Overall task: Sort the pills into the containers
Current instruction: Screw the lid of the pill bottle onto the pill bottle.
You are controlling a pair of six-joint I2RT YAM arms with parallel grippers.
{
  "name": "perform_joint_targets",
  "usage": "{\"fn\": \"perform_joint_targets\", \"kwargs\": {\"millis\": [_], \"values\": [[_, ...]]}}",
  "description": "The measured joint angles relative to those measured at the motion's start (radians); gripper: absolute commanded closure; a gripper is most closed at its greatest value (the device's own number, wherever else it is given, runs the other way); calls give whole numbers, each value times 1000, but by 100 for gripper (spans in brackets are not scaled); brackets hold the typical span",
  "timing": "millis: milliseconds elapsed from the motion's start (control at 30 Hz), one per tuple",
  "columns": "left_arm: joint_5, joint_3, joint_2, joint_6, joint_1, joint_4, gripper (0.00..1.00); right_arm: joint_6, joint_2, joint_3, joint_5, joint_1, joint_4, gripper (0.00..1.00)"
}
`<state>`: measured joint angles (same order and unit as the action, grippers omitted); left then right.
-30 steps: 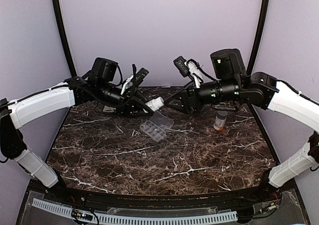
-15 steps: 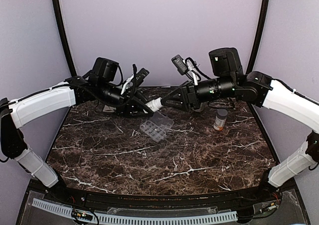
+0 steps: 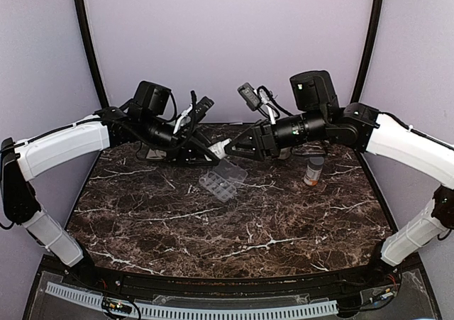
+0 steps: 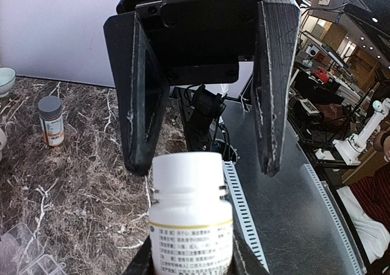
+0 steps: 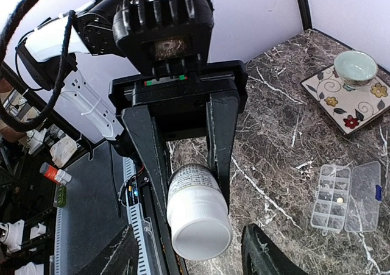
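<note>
While my left tool [image 5: 189,180] is clamping the white bottle [image 4: 191,223] level above the bench [image 3: 284,228], I am closing my right tool [image 4: 206,159] onto the cap [image 5: 198,229], probably to unscrew it. The pill organizer [image 3: 223,179] is lying open on the bench just nearer, ready for the contents to be tipped in.
</note>
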<state>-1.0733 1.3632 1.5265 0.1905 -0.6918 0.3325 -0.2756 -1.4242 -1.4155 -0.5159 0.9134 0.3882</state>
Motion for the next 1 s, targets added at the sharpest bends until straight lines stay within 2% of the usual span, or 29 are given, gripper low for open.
{"fn": "perform_joint_targets", "kwargs": {"millis": [200, 467, 767, 1000], "values": [[-7, 9, 11, 0, 0, 4, 100, -6, -11, -6, -11, 0, 0, 50], [-20, 11, 11, 5, 0, 8, 100, -15, -27, -26, -19, -4, -2, 69], [-23, 11, 11, 8, 0, 17, 100, -16, -40, -37, -29, -6, 1, 100], [14, 11, 8, 7, 1, -2, 100, -72, -47, -36, -25, -15, -17, 100]]}}
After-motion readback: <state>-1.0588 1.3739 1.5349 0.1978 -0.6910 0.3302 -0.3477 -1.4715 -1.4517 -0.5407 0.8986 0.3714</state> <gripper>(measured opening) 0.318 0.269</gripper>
